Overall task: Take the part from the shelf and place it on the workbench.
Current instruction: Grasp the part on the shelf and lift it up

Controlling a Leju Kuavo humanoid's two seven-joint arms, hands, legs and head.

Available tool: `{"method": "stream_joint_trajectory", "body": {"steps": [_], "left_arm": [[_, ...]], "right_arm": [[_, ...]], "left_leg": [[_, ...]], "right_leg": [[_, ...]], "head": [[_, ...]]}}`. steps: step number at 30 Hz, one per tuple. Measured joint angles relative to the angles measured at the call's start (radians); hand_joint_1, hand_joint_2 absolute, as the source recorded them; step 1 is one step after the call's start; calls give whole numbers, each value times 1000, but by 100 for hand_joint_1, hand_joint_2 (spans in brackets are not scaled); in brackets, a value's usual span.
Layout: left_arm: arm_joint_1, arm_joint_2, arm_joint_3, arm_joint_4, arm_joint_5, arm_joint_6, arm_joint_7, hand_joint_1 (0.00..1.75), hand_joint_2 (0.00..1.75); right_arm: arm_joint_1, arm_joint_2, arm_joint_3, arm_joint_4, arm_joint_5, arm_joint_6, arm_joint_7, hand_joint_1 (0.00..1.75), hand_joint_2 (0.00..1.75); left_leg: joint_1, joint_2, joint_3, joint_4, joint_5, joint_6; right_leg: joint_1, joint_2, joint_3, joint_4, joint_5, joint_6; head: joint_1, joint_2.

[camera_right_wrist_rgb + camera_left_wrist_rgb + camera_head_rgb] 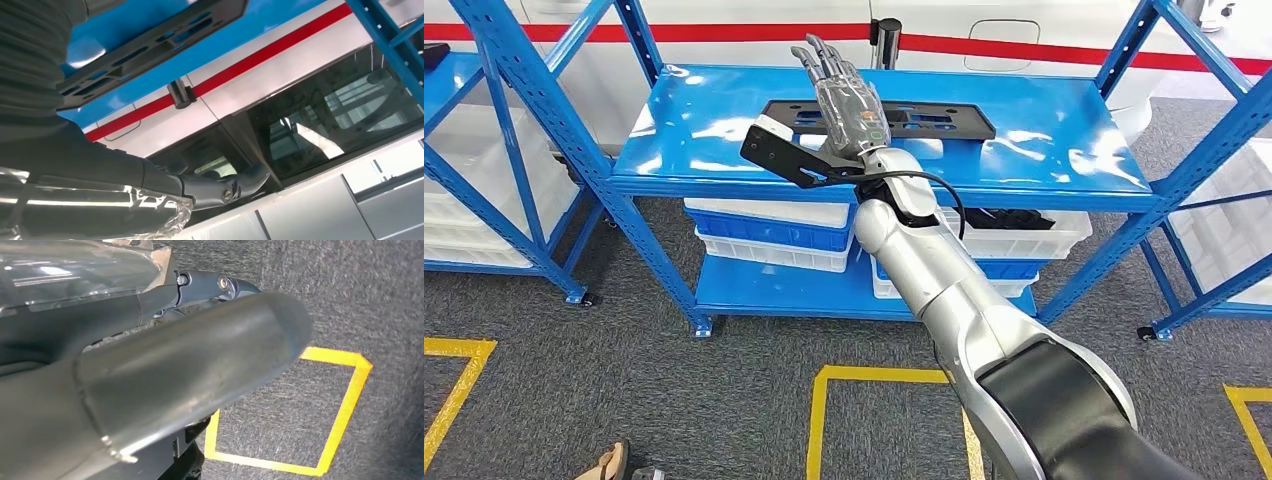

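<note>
A blue shelf [724, 150] is seen across the upper middle of the head view, and a flat black slotted part [924, 118] lies on its top board, just right of centre. The right hand [844, 95] is held above the near left end of the part, its fingers stretched out and apart, with nothing gripped; whether the part is touched cannot be told. The silver arm [964, 310] is seen rising from the lower right of the frame. White and blue bins [764, 235] are stacked on the lower board. In the right wrist view the part [150, 45] appears at the upper left, beyond the straight fingers [220, 187]. In the left wrist view the left hand [150, 365] is shown over grey carpet [360, 300] with yellow tape [345, 410] at the lower right; its fingers look straight, nothing held.
</note>
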State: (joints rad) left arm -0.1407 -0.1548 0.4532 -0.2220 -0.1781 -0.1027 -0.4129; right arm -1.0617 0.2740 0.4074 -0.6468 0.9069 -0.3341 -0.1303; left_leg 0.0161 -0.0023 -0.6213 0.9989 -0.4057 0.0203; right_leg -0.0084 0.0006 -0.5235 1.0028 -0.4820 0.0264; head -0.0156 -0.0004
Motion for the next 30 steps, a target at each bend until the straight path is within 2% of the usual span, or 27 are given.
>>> {"method": "stream_joint_trajectory", "body": {"steps": [1,2,5,6,7,8,9,10,11,13,15,16,17,18,20,21,22,23,25,26,27,30], "left_arm": [[0,0,0,0,0,0,0,0,0],[0,0,0,0,0,0,1,0,0],[0,1,0,0,0,-1,2,0,0],[1,1,0,0,0,-1,3,0,0],[1,1,0,0,0,-1,3,0,0],[2,1,0,0,0,-1,3,0,0],[2,1,0,0,0,-1,3,0,0],[2,0,0,0,0,-1,3,0,0],[1,0,0,0,0,-1,4,0,0],[1,0,0,0,-1,-4,6,0,0],[1,0,0,0,-4,-8,9,0,0],[1,0,-1,0,-8,-10,11,0,0],[1,0,-2,0,-11,-12,12,0,0],[0,1,-3,0,-17,-13,15,0,0],[0,2,-7,0,-30,-13,20,0,0],[0,3,-10,0,-37,-11,23,0,0],[0,4,-13,0,-42,-10,26,0,0],[0,5,-17,0,-45,-9,28,0,0],[0,8,-22,0,-48,-9,32,0,0],[0,10,-24,0,-49,-9,34,0,0],[-1,11,-25,0,-50,-9,35,0,0],[-1,12,-29,0,-54,-12,37,0,0]], "right_arm": [[-1,0,0,0,0,-2,0,0,175],[-1,0,0,0,-1,-4,-1,0,175],[4,-2,2,2,-2,-7,-1,0,175],[7,-3,2,3,-2,-7,-1,0,175],[9,-4,2,4,-2,-7,-1,0,175],[10,-5,2,4,-3,-7,-1,0,175],[10,-5,2,4,-3,-7,-1,0,175],[10,-5,2,4,-3,-7,-2,0,175],[10,-5,2,5,-3,-7,-2,0,175],[9,-4,2,5,-3,-7,-5,0,175],[9,-1,3,6,-3,-8,-8,0,175],[7,0,2,6,-3,-9,-9,0,175],[5,2,2,6,-3,-10,-10,0,175],[3,4,2,7,-3,-12,-11,0,175],[2,7,3,10,-3,-16,-11,0,175],[3,8,3,13,-2,-17,-11,0,175],[5,8,3,16,-2,-18,-11,0,175],[6,7,3,18,-2,-20,-12,0,175],[7,7,3,21,-2,-23,-13,0,175],[7,7,3,23,-1,-25,-14,0,175],[8,7,3,24,0,-28,-16,0,175],[13,5,3,25,5,-37,-23,0,175]], "left_leg": [[0,-1,8,-3,-2,8],[0,-3,15,-5,-6,16],[-5,-6,30,-6,-22,31],[-8,-8,36,-6,-28,32],[-11,-11,44,-6,-34,33],[-14,-12,53,-6,-40,32],[-16,-14,62,-6,-47,31],[-19,-15,72,-6,-55,28],[-20,-16,78,-7,-62,24],[-20,-16,85,-5,-66,12],[-17,-14,87,10,-64,1],[-15,-12,80,35,-67,-4],[-13,-11,62,74,-81,-9],[-9,-9,29,131,-103,-16],[-2,-7,-56,257,-155,-30],[2,-6,-90,290,-169,-36],[6,-4,-107,288,-163,-39],[9,-3,-104,250,-134,-41],[12,1,-62,105,-31,-38],[11,1,-41,42,4,-33],[8,1,-26,-1,24,-27],[3,-1,2,-33,21,1]], "right_leg": [[0,0,-18,32,-3,1],[-1,0,-50,84,-12,0],[-1,0,-181,269,-67,-7],[-1,0,-208,290,-74,-6],[0,0,-216,276,-61,-1],[2,0,-201,217,-27,4],[5,-1,-173,136,19,7],[8,-1,-148,64,56,3],[13,0,-128,11,77,-7],[19,1,-114,-20,80,-32],[12,2,-89,-34,84,-49],[6,2,-76,-40,85,-56],[3,1,-60,-43,83,-62],[1,1,-50,-44,79,-67],[1,1,-40,-45,67,-72],[1,2,-34,-44,61,-71],[1,3,-26,-44,54,-68],[0,4,-16,-44,46,-65],[0,5,7,-44,28,-56],[2,6,16,-44,19,-51],[4,7,22,-45,9,-44],[13,8,32,-29,4,-20]], "head": [[1,0],[2,0],[4,0],[4,0],[5,0],[5,0],[5,0],[4,0],[4,0],[4,0],[5,0],[4,0],[4,0],[4,0],[3,0],[3,0],[2,0],[2,0],[1,0],[1,0],[2,0],[3,0]]}}
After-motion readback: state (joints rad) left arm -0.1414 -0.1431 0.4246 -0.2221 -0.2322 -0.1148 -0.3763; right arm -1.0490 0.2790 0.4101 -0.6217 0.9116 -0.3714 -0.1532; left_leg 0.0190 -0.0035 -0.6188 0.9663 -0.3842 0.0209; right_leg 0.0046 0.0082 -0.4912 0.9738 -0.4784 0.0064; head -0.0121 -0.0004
